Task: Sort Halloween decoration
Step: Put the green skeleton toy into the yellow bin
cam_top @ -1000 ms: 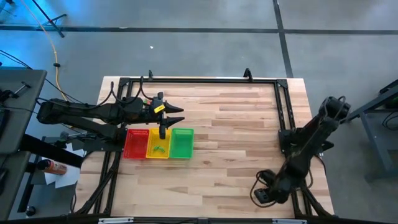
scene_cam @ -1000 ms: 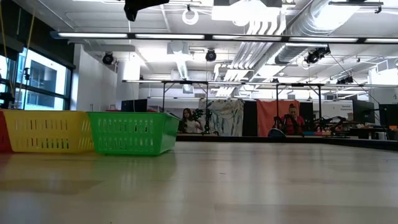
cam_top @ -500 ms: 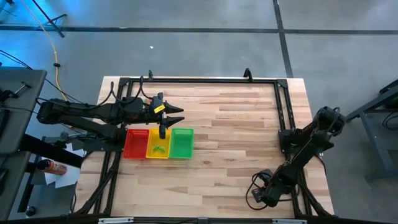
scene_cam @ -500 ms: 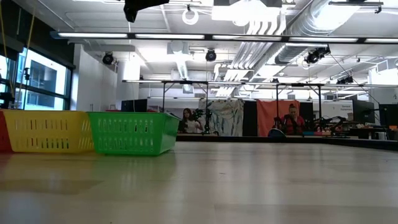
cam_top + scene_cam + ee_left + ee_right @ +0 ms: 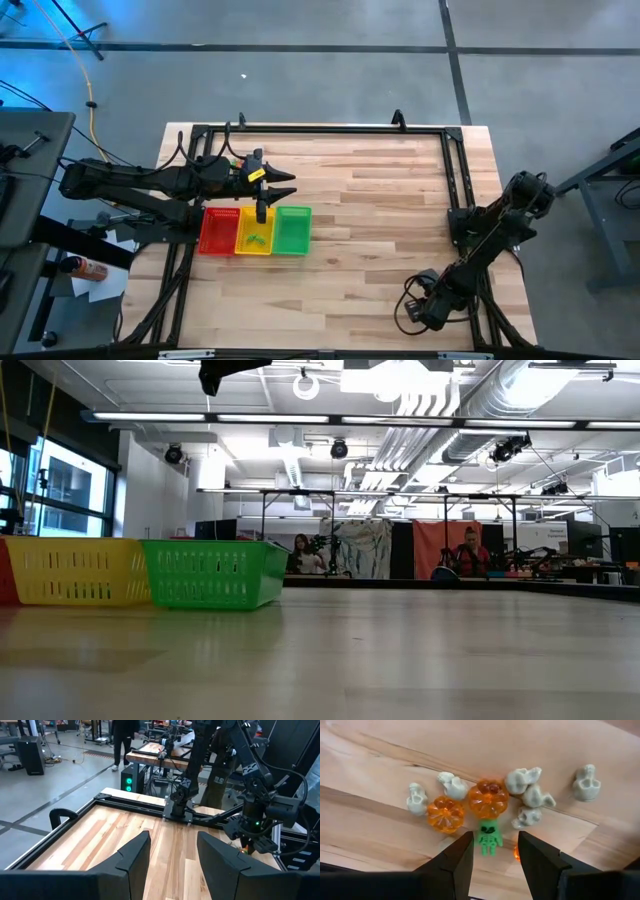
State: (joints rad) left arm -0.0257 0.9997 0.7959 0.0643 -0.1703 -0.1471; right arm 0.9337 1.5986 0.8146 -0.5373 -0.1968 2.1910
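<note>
R arm dropped lower over the table's near-right corner. R end effector spread, hovering above the Halloween decoration pile, green figure between fingers. Looks set to pick. L end effector spread, empty, over trays.

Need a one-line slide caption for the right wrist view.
Right hand, fingers apart, above a green skeleton among orange pumpkins and pale skulls on the wooden table.

Robotics lab: arm rigs, exposed ducts
</note>
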